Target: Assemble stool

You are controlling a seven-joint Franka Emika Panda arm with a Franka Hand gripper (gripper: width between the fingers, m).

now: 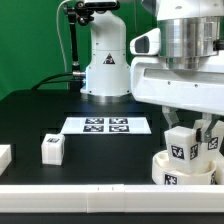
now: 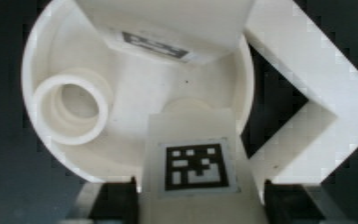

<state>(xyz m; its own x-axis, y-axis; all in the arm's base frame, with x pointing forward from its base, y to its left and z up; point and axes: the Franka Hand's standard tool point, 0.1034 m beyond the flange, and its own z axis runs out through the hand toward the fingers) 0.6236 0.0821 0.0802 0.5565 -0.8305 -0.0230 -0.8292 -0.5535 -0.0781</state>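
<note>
The stool's round white seat disc [image 1: 166, 168] lies at the exterior view's lower right, hollow side up. My gripper [image 1: 188, 132] hangs right over it, shut on a white tagged leg block [image 1: 182, 148] whose lower end reaches into the seat. In the wrist view the held leg [image 2: 197, 165] sits between my dark fingers [image 2: 119, 205], inside the seat's hollow [image 2: 176, 95]. A round socket ring [image 2: 69, 108] shows beside it. A second leg [image 2: 309, 90] stands in the seat, also visible as a tagged block [image 1: 209, 141]. One loose leg [image 1: 51, 148] rests on the table.
The marker board [image 1: 107, 125] lies mid-table in front of the robot base [image 1: 105, 70]. A plain white bar [image 1: 70, 192] runs along the front edge. A white piece [image 1: 3, 157] sits at the far left edge.
</note>
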